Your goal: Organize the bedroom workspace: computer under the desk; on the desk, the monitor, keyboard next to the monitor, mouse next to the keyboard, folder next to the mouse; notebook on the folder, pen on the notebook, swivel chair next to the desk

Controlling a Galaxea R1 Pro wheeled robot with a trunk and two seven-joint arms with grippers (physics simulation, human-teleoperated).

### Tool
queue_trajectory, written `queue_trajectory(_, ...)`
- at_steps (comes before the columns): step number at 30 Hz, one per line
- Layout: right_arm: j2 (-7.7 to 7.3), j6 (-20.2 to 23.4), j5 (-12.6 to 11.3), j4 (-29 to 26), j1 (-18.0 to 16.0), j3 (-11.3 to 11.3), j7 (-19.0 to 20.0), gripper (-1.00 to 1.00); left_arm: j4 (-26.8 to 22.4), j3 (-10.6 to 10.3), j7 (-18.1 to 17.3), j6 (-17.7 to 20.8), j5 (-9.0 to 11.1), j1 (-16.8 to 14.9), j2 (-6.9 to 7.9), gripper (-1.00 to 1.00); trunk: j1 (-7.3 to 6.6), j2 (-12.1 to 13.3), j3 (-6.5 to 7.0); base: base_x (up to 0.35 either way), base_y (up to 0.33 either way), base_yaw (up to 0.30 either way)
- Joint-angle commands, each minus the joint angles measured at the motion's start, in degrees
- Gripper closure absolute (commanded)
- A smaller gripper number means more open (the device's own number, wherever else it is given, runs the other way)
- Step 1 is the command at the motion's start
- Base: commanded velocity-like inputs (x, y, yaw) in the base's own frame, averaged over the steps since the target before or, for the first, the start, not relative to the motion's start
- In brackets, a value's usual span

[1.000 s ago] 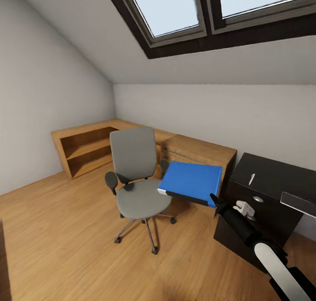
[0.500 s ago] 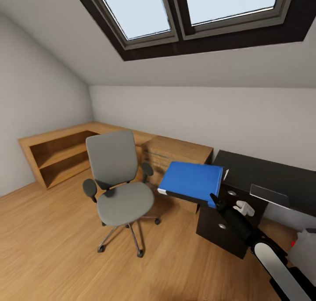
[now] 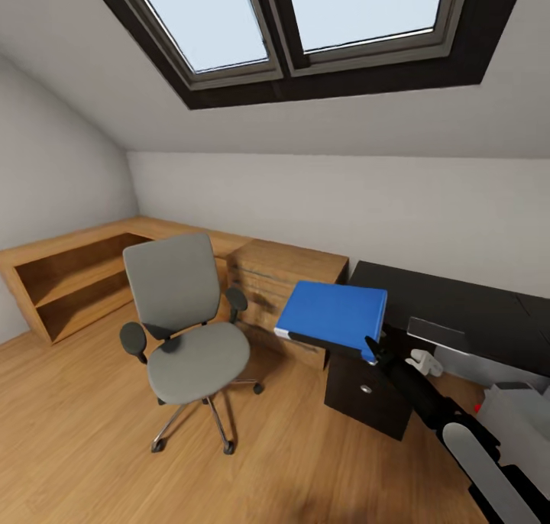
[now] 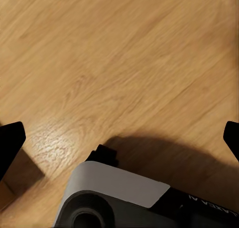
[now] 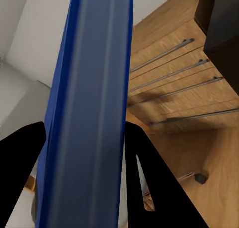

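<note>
The folder [image 3: 334, 314] is off the chair and in the air, held flat and level at its near corner by the right gripper [image 3: 372, 348]. In the right wrist view the blue spine [image 5: 87, 113] runs between the two dark fingers [image 5: 149, 183], which are closed against it from both sides. It hangs just short of the desk [image 3: 458, 310], over the gap between the black top's end and the wooden drawer chest [image 3: 286, 279] beside it.

The swivel chair [image 3: 187, 333] stands empty on the plank floor [image 3: 76, 432], apart from the desk, seat facing the room (nothing left on it that I can see).

So the folder step looks roughly half done: lifted, carried over, not yet set down. On the desk a flat dark-and-grey slab [image 3: 447, 334] lies near the front edge; I can't tell what it is. A light grey box [image 3: 519, 417] shows low beside the desk, likely the computer.

Notebook, pen and shifting the chair all appear still to come.

The left gripper [image 4: 119, 138] points down at bare floor, its fingertips at the far edges of its view: jaws wide, holding nothing.
</note>
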Motion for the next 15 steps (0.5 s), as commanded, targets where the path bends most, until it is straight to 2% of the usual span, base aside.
queue_trajectory(1, -0.05, 0.05, -0.44, -0.13, -0.05, -0.08, -0.32, 1.0, 0.11, -0.48, 0.47, -0.06, 0.43, -0.04, 0.07, -1.0, -0.23, 0.37, 0.12, 0.0, 0.0, -0.003)
queue_trajectory(10, -0.09, 0.04, -0.61, -0.07, -0.05, -0.22, 1.0, 1.0, 0.23, -0.48, 0.47, -0.1, 0.4, -0.04, 0.01, -1.0, -2.2, 3.98, 1.74, 0.0, 0.0, -0.017)
queue_trajectory(15, -0.09, 0.04, -0.57, -0.01, -0.05, -0.24, 0.94, 1.0, 0.43, -0.48, 0.47, -1.14, 0.41, -0.03, 0.02, -1.0, -3.3, 5.99, 2.75, 0.0, 0.0, -0.226)
